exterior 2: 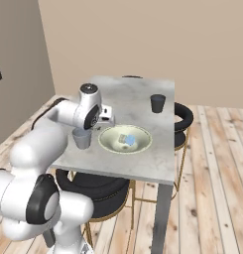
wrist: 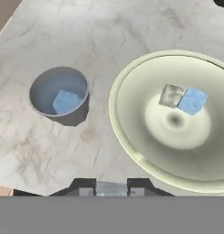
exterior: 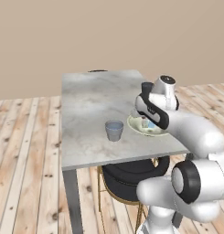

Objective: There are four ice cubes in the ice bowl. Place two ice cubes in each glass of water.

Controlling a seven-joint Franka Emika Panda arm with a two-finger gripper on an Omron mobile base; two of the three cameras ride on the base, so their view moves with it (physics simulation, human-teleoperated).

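Plainly, the two-finger gripper (wrist: 111, 187) has its dark tips closed on a tiny whitish translucent ice cube (wrist: 111, 188), held over the grey marble table (wrist: 131, 27) in the gap between the two vessels. In the hand view, the small grey-blue translucent tumbler (wrist: 60, 93) lies at about ten o'clock from the tips, and the wide, shallow cream-green ice bowl (wrist: 114, 114) at about two o'clock. The held cube is not yet above the tumbler's mouth. Let go here, it would likely land on the marble and skid off. The mouth is narrow, so a small offset could bounce it off the rim, and a low approach could tip the tumbler. The count is four cubes: the held one, a blue cube (wrist: 65, 101) in the tumbler, and a clear cube (wrist: 170, 96) touching a blue one (wrist: 192, 100) in the bowl. There are two tumblers, the second, darker one (exterior 2: 157, 103) far across the table, and one bowl.
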